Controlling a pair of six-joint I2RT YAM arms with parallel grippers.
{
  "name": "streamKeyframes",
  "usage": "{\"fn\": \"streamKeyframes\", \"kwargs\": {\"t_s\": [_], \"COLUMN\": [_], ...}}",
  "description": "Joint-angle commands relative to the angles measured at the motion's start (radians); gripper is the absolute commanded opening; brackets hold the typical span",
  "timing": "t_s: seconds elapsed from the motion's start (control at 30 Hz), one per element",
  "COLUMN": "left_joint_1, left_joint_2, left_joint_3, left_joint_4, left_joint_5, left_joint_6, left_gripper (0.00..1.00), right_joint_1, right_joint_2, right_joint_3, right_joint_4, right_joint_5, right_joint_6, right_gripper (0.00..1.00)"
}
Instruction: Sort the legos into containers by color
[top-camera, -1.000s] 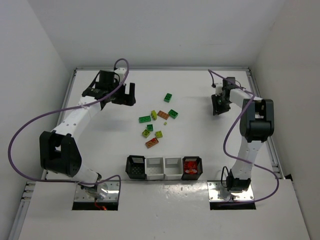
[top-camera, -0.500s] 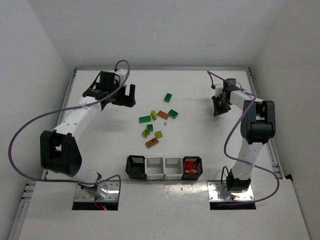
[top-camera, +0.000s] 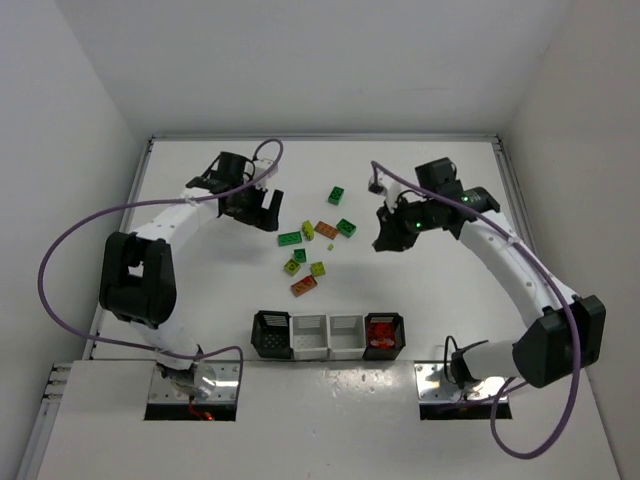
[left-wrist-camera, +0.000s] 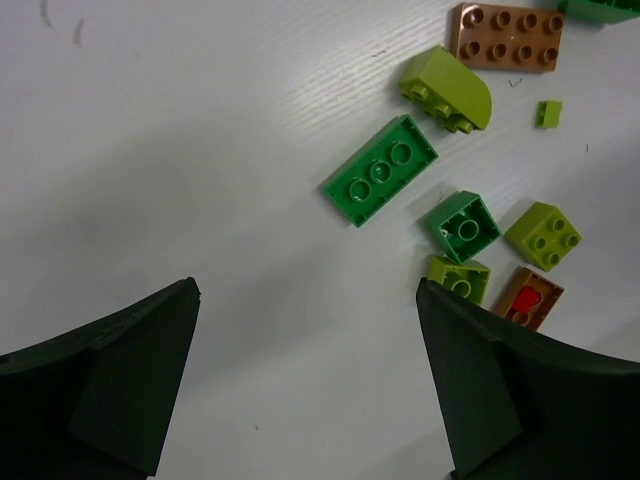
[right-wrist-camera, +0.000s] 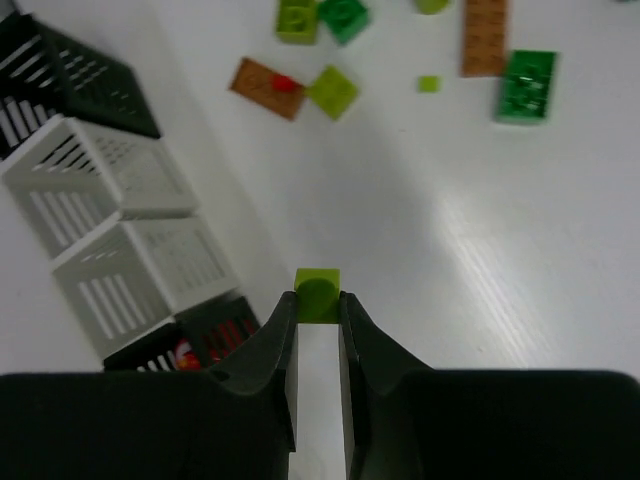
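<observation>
**A:** While pinching a yellow-green brick (right-wrist-camera: 318, 290), the right gripper (right-wrist-camera: 318, 302) hangs at three o'clock of the legos (top-camera: 300, 255), likely bound for the containers (top-camera: 310, 322) at six.

**B:** Left gripper (left-wrist-camera: 305, 290) gapes empty at ten o'clock, seemingly lining up the long green brick (left-wrist-camera: 380, 172).

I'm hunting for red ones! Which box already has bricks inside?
The black bin at the right end of the row: it alone shows red legos inside.
</observation>
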Motion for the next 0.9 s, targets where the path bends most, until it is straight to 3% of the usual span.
{"fn": "streamKeyframes", "kwargs": {"t_s": [0.0,0.23,0.67,0.87], "left_joint_1": [-0.025,-0.034,-0.073,-0.093], "left_joint_2": [0.008,0.039,0.12,0.151], "left_joint_3": [0.026,0.026,0.08,0.1], "left_joint_4": [0.001,0.001,0.012,0.012], "left_joint_5": [-0.001,-0.001,-0.01,0.002], "left_joint_6": [0.027,0.027,-0.011,-0.02], "left_gripper": [0.96,0.96,0.96,0.96], "right_joint_1": [0.096,0.39,0.604,0.638], "right_joint_2": [-0.022,-0.047,-0.013,-0.004], "right_joint_3": [-0.039,-0.093,-0.16,-0.17], "right_joint_4": [-0.08,-0.061,-0.084,-0.066], "right_joint_5": [-0.086,-0.02,0.08,0.123], "right_joint_6": [-0.027,-0.008,-0.048,-0.048], "right_gripper": [0.05,0.04,0.04,0.23]}}
